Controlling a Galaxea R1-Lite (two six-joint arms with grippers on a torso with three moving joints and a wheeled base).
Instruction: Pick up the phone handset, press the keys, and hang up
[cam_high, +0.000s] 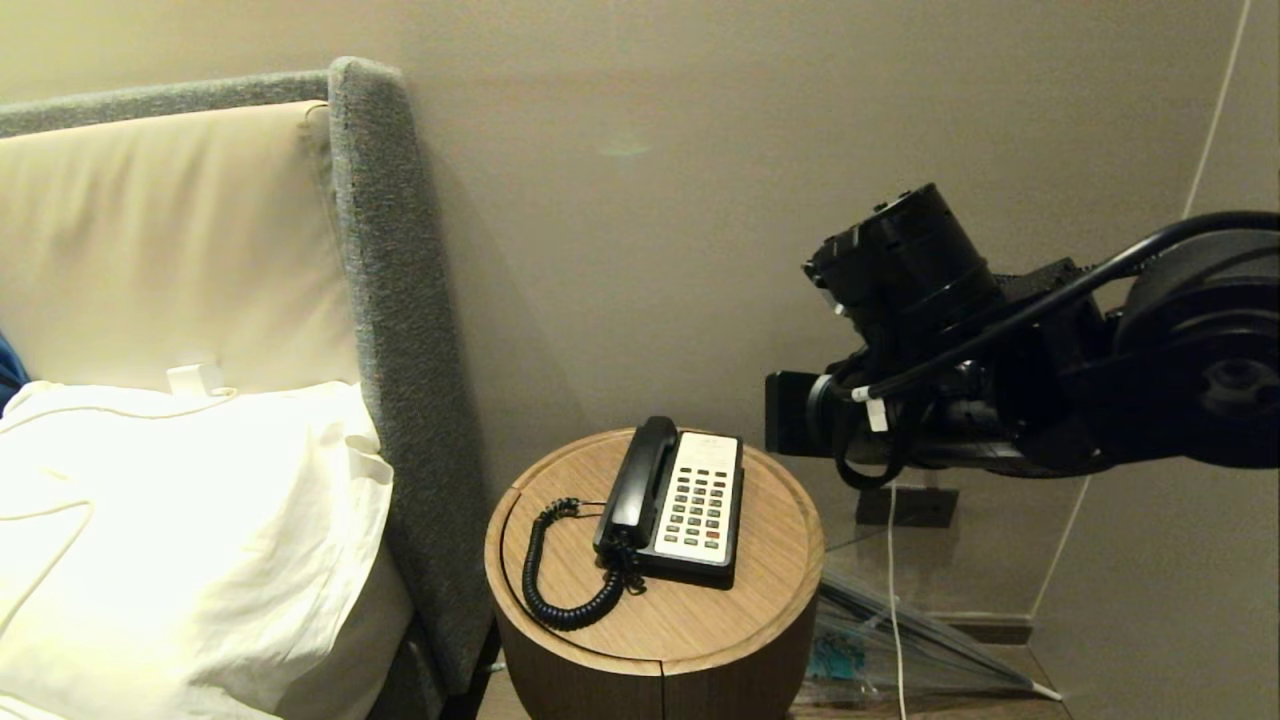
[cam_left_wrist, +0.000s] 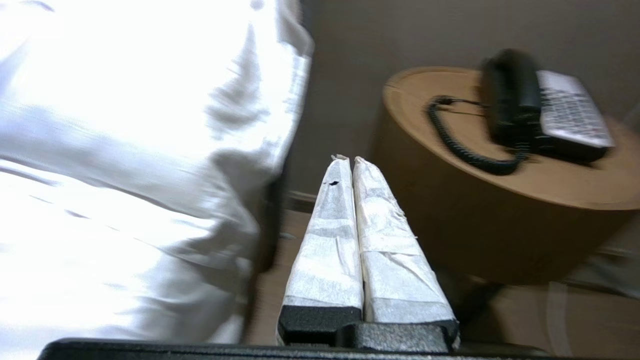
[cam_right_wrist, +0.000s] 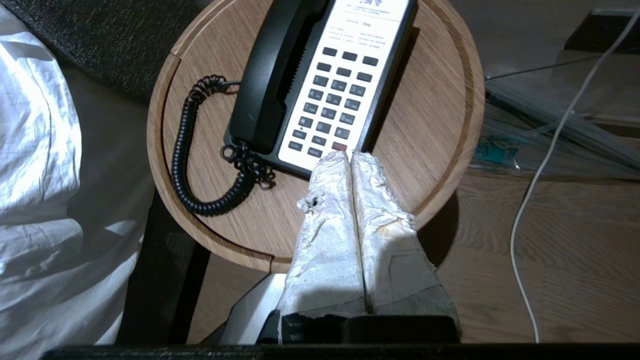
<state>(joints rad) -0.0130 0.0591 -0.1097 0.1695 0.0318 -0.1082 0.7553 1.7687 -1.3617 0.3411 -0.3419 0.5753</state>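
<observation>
A round wooden bedside table (cam_high: 700, 610) stands between a bed on my left and a beige wall. On its top sits a flat black-and-cream phone base (cam_high: 690, 570). The long black plastic phone handset (cam_high: 635, 485) lies in its cradle along the left side of the base, with its black coiled cord (cam_high: 560, 590) looping out over the tabletop to the left and front. The keys (cam_high: 697, 505), a grid of small dark grey buttons with one red one, fill the cream faceplate just right of the handset.

My right arm (cam_high: 1000, 360) reaches in from the right, raised above the table and to the right of the phone. In its wrist view, my right gripper (cam_right_wrist: 350, 156) has its two white tape-wrapped fingers pressed together, holding nothing. The tips only look close to the red key (cam_right_wrist: 339, 146) in that view; they are well above the phone base and do not touch it.

My left gripper (cam_left_wrist: 346, 160) appears only in its own wrist view. Its taped fingers are also closed together and empty. It is low down beside the white bedding (cam_left_wrist: 125, 150), well apart from the table, with the phone up and off to one side.

A grey fabric headboard (cam_high: 385, 300) and a white pillow (cam_high: 180, 520) fill the left side. A thin white cable (cam_high: 893, 590) hangs down by the wall to the right of the table.
</observation>
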